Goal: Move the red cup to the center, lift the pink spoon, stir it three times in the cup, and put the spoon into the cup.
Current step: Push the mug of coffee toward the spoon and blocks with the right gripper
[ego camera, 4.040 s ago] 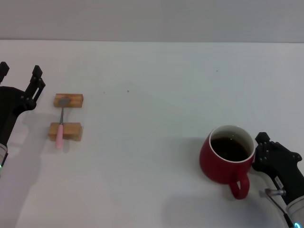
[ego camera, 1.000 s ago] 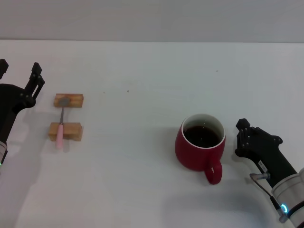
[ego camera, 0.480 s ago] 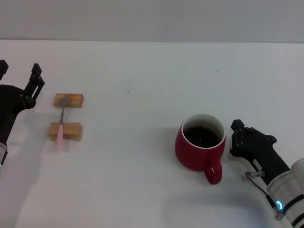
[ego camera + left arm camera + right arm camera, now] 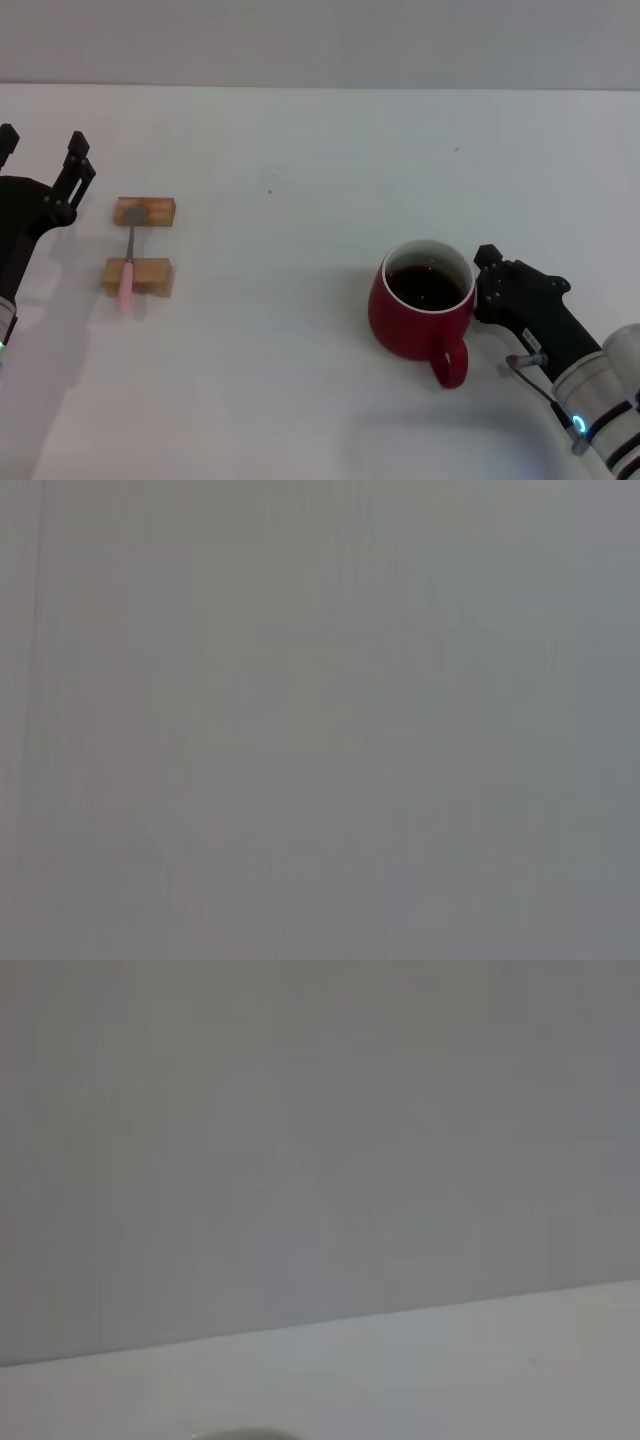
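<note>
One right tool (image 4: 482, 282) (grip state unclear) touches the red cup (image 4: 418, 315); left tool (image 4: 40, 155) spread wide.

red cup (image 4: 410, 325): glossy ceramic | wooden blocks (image 4: 138, 276): matt wood | table (image 4: 300, 180): smooth matt white

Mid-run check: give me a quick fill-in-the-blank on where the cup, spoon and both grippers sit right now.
1. The pink spoon lies across two wooden ____.
2. The red cup holds a dark ____.
3. The right gripper is beside the cup on the robot's ____ side.
4. The left gripper is parked nearer the ____ than the cup.

Missing words: blocks; liquid; right; spoon
</note>
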### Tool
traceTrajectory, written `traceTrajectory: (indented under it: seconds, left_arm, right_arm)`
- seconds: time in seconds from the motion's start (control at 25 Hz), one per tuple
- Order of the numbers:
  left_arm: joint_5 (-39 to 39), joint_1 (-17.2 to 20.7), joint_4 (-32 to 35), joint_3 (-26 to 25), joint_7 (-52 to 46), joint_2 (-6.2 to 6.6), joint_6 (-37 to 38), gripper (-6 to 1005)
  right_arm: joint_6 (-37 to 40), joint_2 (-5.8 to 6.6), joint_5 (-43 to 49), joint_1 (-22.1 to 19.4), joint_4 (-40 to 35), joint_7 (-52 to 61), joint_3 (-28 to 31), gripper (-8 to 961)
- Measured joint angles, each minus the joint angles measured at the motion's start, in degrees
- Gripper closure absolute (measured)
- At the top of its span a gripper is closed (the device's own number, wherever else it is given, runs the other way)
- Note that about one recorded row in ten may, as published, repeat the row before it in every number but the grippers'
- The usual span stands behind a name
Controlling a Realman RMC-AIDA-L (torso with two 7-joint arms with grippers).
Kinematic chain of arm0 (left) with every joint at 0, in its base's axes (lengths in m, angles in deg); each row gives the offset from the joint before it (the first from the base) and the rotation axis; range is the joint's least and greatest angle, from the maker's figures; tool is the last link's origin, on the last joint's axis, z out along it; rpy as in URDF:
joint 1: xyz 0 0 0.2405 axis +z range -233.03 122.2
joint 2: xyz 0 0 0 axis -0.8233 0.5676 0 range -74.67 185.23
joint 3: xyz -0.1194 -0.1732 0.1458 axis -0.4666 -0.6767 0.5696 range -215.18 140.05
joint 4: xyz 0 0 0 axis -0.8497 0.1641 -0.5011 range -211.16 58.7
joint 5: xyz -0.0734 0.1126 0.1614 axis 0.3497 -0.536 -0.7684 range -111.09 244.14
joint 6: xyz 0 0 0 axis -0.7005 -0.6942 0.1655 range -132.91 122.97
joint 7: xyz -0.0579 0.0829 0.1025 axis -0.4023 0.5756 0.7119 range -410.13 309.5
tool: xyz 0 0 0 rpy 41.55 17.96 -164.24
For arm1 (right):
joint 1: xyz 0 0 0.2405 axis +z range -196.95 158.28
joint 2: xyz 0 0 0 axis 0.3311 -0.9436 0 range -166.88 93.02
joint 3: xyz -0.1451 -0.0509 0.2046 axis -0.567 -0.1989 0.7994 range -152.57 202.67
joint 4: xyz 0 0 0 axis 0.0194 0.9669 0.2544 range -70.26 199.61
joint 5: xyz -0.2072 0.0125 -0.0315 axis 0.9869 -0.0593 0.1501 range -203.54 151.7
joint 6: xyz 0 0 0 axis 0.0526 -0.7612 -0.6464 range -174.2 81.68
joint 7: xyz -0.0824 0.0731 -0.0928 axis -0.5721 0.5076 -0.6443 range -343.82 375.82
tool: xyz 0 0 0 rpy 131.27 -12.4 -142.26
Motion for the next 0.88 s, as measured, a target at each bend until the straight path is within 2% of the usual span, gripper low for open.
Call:
traceTrajectory:
  seconds: [0.88]
  left_arm:
    - [0.0, 0.04, -0.08, -0.14, 0.0, 0.0, 0.0, 217]
  right_arm:
    - [-2.36, -0.02, 1.15, 4.2, 0.62, 0.0, 0.32, 953]
